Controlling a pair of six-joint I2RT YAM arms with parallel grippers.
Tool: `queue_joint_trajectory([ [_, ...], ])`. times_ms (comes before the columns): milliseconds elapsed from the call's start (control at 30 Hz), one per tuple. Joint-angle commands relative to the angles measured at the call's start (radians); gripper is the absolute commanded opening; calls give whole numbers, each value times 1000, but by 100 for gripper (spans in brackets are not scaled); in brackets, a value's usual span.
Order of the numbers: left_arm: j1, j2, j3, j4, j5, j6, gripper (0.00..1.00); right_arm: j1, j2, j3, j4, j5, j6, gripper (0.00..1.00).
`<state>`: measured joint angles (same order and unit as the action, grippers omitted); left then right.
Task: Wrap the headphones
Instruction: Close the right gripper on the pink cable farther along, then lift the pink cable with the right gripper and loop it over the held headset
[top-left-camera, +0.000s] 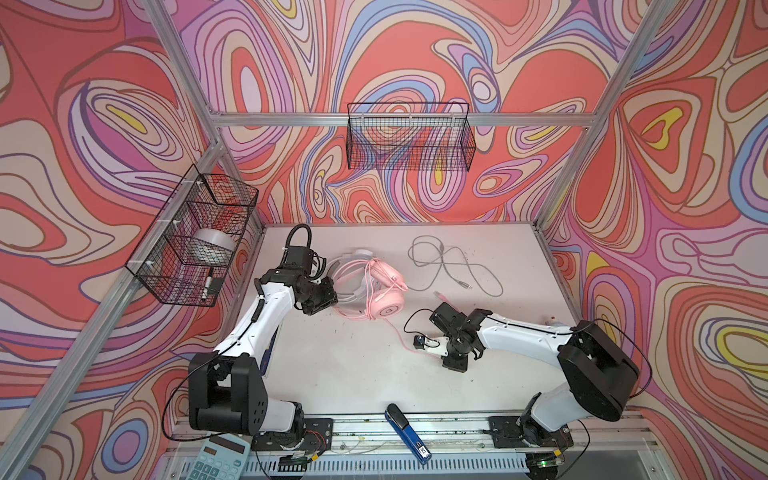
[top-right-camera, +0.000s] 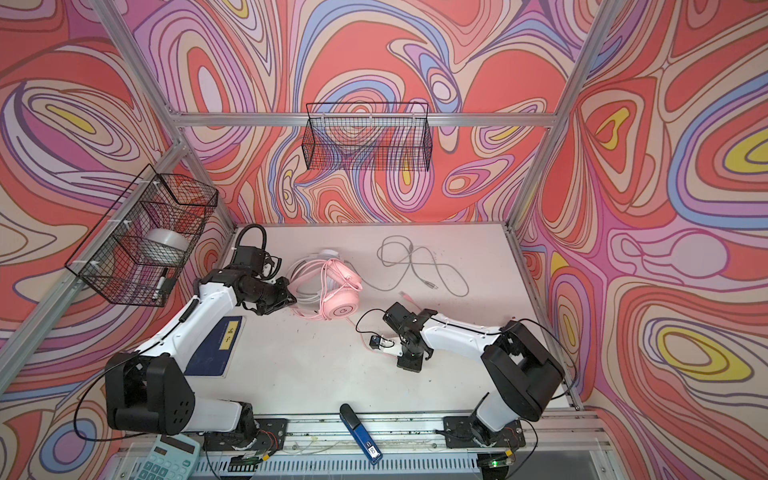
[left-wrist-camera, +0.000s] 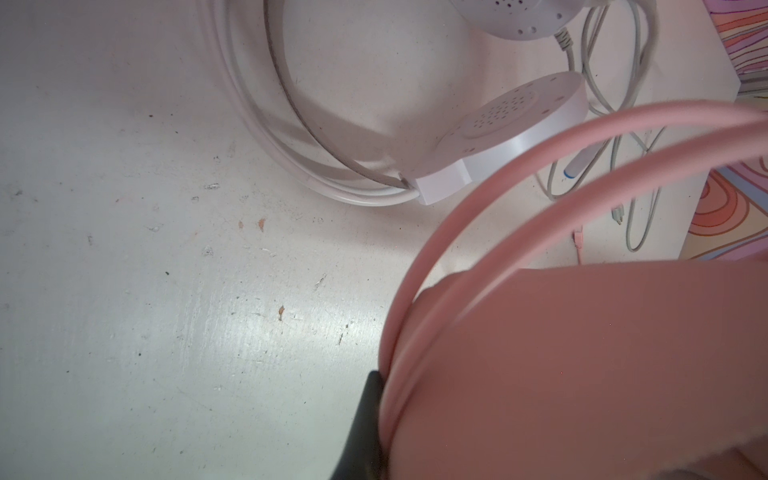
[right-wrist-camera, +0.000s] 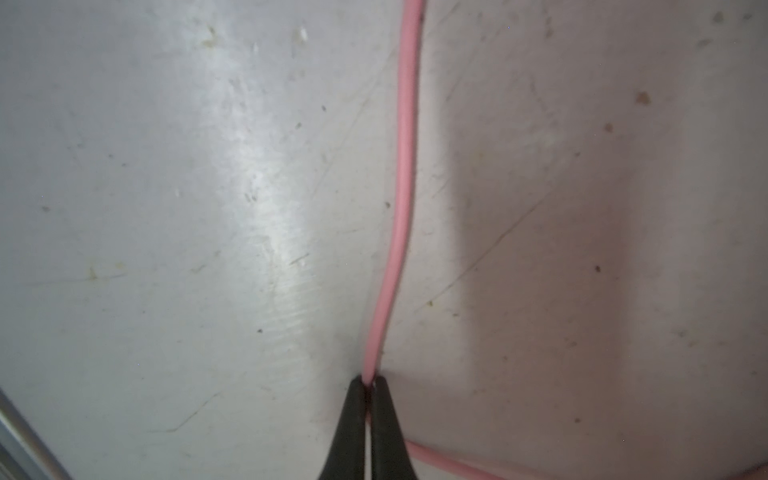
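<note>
Swirly walls (top-left-camera: 104, 124) box in my white desk (top-left-camera: 353, 374), where the pink headset (top-left-camera: 386, 305) overlaps the white headset (left-wrist-camera: 511, 124) left of centre, toward the back. My left hand (top-left-camera: 330, 300) is clenched on the pink headset's band, while my right hand (right-wrist-camera: 368, 384) is clamped tight on the pink cable (right-wrist-camera: 405, 166) nearer the front, right of centre; the grey cable (top-left-camera: 453, 266) sprawls loose on the desk behind it

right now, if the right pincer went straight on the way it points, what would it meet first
Probably the tabletop: the right pincer, shut on the pink cable, points down at it.
</note>
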<state>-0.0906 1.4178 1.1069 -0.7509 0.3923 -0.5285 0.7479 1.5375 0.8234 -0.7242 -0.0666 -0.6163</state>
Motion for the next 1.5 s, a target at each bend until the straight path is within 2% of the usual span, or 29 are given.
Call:
queue_joint_trajectory([
  [0, 8, 0, 15, 30, 36, -28, 0, 8, -62, 3, -12, -55, -2, 0],
  [200, 8, 4, 19, 39, 40, -37, 0, 8, -128, 35, -44, -157, -2, 0],
  [500, 8, 25, 9, 57, 24, -77, 0, 8, -217, 100, -117, -236, -43, 0],
  [1100, -80, 90, 64, -6, -128, -82, 0, 8, -177, 377, -191, -369, -157, 0],
  [1467, -131, 115, 85, -79, -232, -11, 0, 0, -136, 511, -131, -360, -95, 0],
])
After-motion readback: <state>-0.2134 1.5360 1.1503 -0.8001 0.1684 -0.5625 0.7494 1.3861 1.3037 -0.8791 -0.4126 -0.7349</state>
